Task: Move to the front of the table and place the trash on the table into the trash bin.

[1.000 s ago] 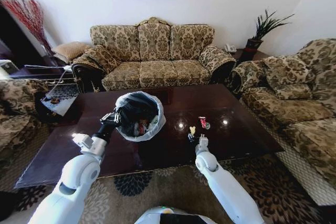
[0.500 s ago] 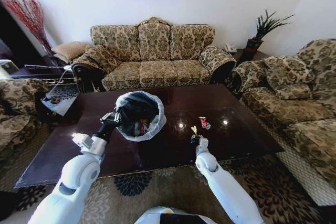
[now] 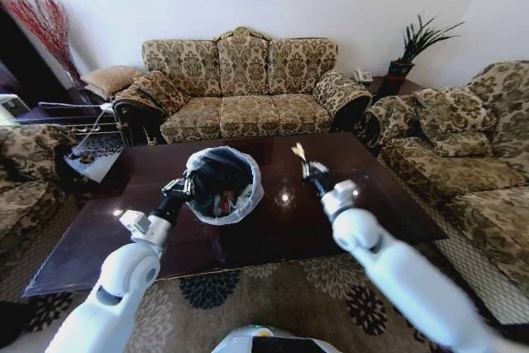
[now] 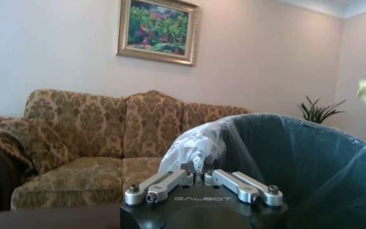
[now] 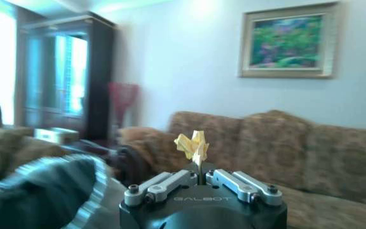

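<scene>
Yellowish scrap (image 5: 193,144) is pinched in the closed right end effector (image 3: 309,166), raised above the table (image 3: 347,212) beside the trash bin (image 3: 252,196). The bin's rim is clamped by the left end effector (image 3: 180,188). Litter already lies inside; dropping the scrap remains.

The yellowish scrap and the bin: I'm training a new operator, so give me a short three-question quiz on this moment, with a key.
1. True or false: the right gripper is shut on the yellowish scrap.
2. What does the left gripper grip?
A. the sofa cushion
B. the rim of the trash bin
C. a paper cup
3. Fill in: the trash bin stands on the ____.

Key:
1. True; the scrap sticks up from between its fingers.
2. B; it is closed on the bagged rim.
3. table.
</scene>
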Controlling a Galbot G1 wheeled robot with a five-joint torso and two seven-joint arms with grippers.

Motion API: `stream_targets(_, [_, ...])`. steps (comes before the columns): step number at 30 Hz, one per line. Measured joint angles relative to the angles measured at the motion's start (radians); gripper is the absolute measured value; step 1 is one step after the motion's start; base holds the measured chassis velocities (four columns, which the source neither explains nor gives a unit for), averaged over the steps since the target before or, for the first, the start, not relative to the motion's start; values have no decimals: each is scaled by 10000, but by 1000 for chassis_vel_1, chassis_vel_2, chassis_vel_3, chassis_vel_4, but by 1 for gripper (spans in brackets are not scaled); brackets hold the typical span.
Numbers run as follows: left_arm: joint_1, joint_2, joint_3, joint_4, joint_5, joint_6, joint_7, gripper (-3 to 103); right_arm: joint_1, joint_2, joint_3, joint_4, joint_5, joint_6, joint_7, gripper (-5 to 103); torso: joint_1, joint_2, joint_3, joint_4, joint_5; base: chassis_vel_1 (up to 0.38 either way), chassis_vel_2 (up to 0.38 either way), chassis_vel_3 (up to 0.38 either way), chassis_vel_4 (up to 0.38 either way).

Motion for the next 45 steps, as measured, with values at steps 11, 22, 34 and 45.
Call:
stream_targets(11, [-23,-319,233,248,332,74,158,3,4199,756,-4042,-219,2480,-718,-77,0,1,0,1,6,-3,0,0,0,0])
stream_targets(22, [-42,-352,63,259,339,75,165,3,4394,1648,-5063,-470,2652,-1556,757,27,0,0,1,-3,-1,0,0,0,0])
stream_targets(34, [-21,-525,-23,294,299,60,155,3,3812,1785,-3840,-851,2267,-1345,2636,76,1,0,0,5,-1,0,0,0,0])
stream_targets(45, [202,-510,-132,43,165,27,160,3,698,306,-2088,-1575,-350,-1897,3593,100,0,0,-1,0,5,0,0,0,0])
